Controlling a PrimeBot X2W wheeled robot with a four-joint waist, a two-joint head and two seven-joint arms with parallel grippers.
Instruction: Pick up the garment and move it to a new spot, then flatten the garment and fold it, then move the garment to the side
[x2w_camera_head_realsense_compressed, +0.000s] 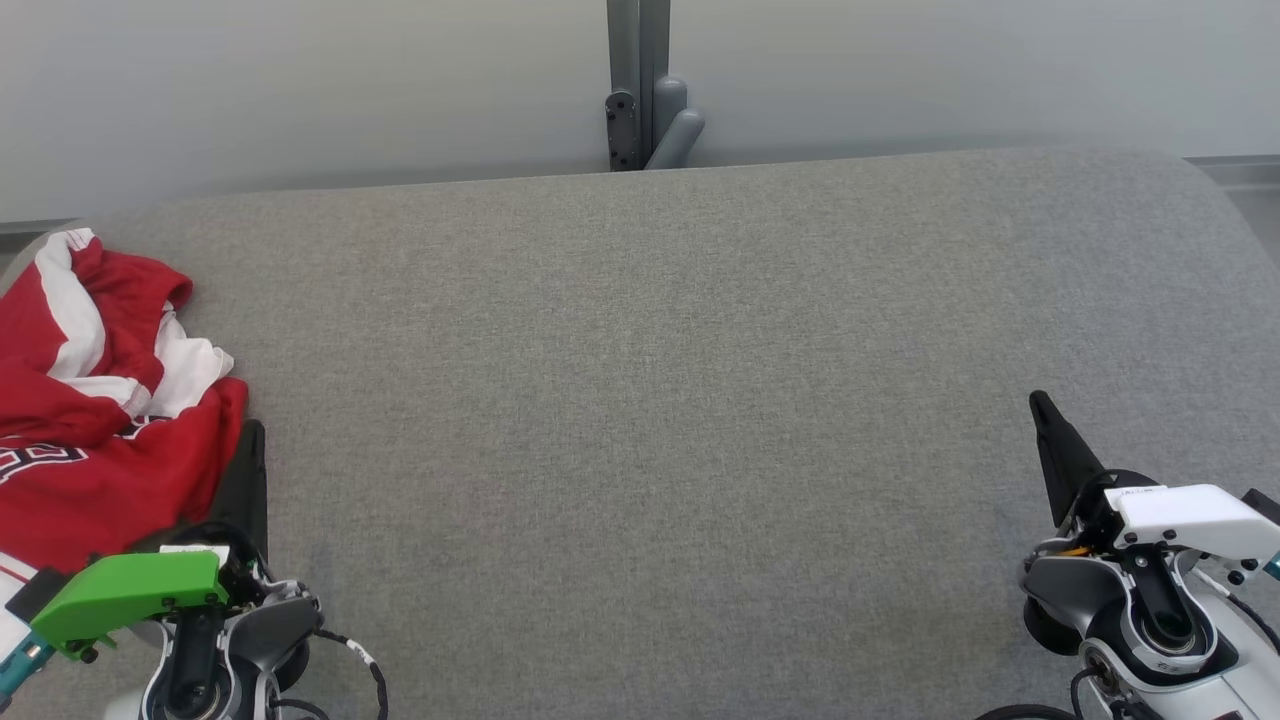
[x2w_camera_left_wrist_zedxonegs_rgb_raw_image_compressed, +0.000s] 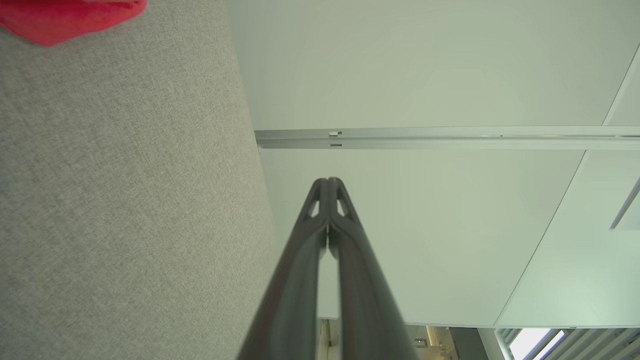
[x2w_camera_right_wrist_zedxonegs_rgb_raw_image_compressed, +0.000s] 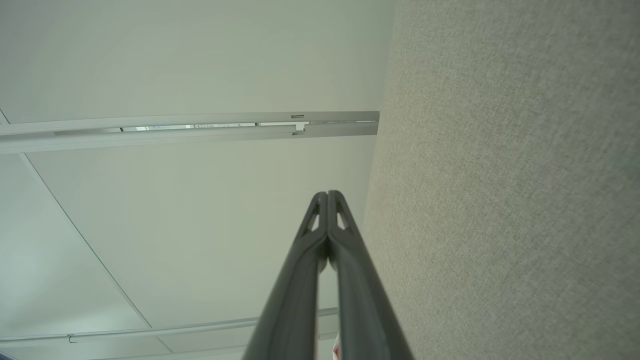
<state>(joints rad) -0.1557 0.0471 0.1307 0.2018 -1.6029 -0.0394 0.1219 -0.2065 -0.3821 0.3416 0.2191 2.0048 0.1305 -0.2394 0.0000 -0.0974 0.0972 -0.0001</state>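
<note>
A red and white garment (x2w_camera_head_realsense_compressed: 95, 400) lies crumpled at the left edge of the grey table (x2w_camera_head_realsense_compressed: 650, 400). Its red edge shows in the top left corner of the left wrist view as the garment (x2w_camera_left_wrist_zedxonegs_rgb_raw_image_compressed: 70, 17). My left gripper (x2w_camera_head_realsense_compressed: 255, 430) is at the lower left, right beside the garment's near edge, its dark fingers pressed together and empty. In its own view the left gripper (x2w_camera_left_wrist_zedxonegs_rgb_raw_image_compressed: 328, 180) is shut. At the lower right my right gripper (x2w_camera_head_realsense_compressed: 1038, 400) is shut and holds nothing, far from the garment. The right gripper (x2w_camera_right_wrist_zedxonegs_rgb_raw_image_compressed: 328, 192) points along the table.
A grey post with a bracket (x2w_camera_head_realsense_compressed: 640, 90) stands behind the table's far edge at the middle. A pale wall runs behind it. The cloth-covered tabletop stretches wide between the two arms.
</note>
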